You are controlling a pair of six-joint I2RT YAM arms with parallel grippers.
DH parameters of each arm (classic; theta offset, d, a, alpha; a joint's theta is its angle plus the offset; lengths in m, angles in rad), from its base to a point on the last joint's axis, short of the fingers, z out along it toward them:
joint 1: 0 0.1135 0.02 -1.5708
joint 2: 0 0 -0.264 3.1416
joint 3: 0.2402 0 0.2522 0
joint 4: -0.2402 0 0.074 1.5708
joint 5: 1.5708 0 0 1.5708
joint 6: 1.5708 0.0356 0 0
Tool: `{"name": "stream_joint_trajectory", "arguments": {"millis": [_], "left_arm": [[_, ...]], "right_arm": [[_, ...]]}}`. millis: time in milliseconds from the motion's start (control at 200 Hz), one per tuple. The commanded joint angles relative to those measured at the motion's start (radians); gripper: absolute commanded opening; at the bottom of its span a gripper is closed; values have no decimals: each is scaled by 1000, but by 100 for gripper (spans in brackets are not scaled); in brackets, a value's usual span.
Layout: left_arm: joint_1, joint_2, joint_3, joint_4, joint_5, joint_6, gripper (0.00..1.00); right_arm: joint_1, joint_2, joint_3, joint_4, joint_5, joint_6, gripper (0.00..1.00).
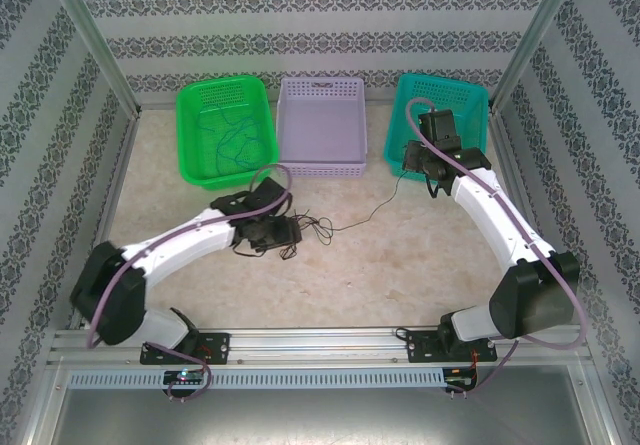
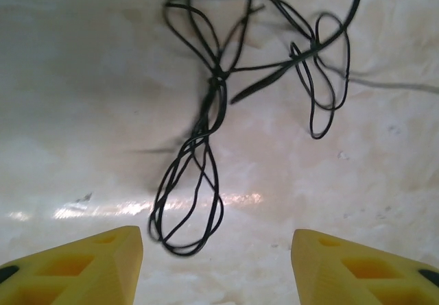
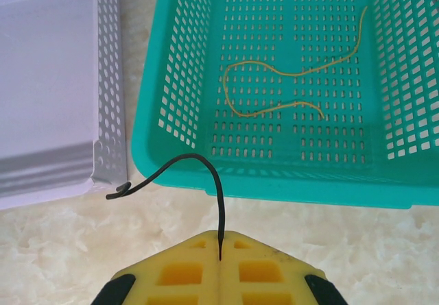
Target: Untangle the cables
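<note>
Our left gripper (image 2: 216, 243) is open, just over the black cable (image 2: 216, 79), which lies in a knot near the middle of the tabletop (image 2: 68, 113). Our right gripper (image 3: 221, 240) pinches one end of it by the teal basket (image 3: 274, 181) at the far right corner. A yellow cable (image 3: 295, 74) lies in that basket.

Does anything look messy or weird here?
Yes. A black cable lies bunched in knotted loops on the table, so it looks tangled. One strand from it runs to the right end effector, which is pinching it.
</note>
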Motion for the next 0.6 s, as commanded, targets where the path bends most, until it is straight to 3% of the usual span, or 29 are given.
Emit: {"name": "stream_joint_trajectory", "arguments": {"millis": [0, 100, 305, 345, 420, 485, 595], "left_arm": [[-40, 105, 44, -41, -55, 118, 60], [-55, 185, 64, -30, -67, 139, 60], [-64, 285, 113, -163, -266, 106, 56], [-64, 298, 114, -164, -279, 100, 48], [-64, 309, 108, -188, -330, 69, 19], [-53, 310, 99, -233, -386, 33, 0], [-9, 270, 52, -281, -424, 0, 0]], "right_arm": [[7, 3, -1, -8, -15, -4, 0], [7, 2, 3, -11, -16, -3, 0], [8, -7, 1, -13, -10, -4, 0], [6, -9, -1, -12, -6, -7, 0], [0, -10, 5, -14, 3, -12, 0], [-12, -9, 18, -17, 17, -25, 0], [-55, -10, 54, -19, 34, -44, 0]]}}
